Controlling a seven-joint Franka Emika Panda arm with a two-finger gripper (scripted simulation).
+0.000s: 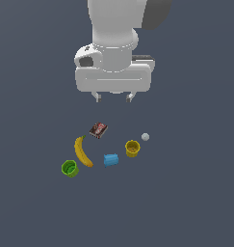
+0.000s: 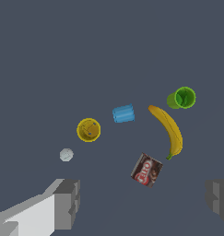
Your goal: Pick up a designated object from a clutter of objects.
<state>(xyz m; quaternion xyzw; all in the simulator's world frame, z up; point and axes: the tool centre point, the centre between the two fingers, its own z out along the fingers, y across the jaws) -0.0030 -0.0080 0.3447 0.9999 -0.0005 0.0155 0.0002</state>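
The banana point(image 1: 83, 151) point(image 2: 168, 130), long, curved and yellow, lies flat on the dark floor within the clutter. Around it sit a green cup point(image 1: 70, 168) point(image 2: 182, 98), a blue cup point(image 1: 110, 160) point(image 2: 123, 113) on its side, a yellow cup point(image 1: 132, 148) point(image 2: 88, 130), a dark red-brown box point(image 1: 98, 130) point(image 2: 147, 170) and a small pale grey ball point(image 1: 145, 137) point(image 2: 66, 154). My gripper point(image 1: 113, 97) hangs open high above the clutter, roughly over the box, with nothing between its fingers point(image 2: 67, 203).
The dark grey floor point(image 1: 186, 202) spreads flat around the items. The banana's nearest neighbours are the green cup at one end and the box near its stem end; the blue cup lies a short gap away.
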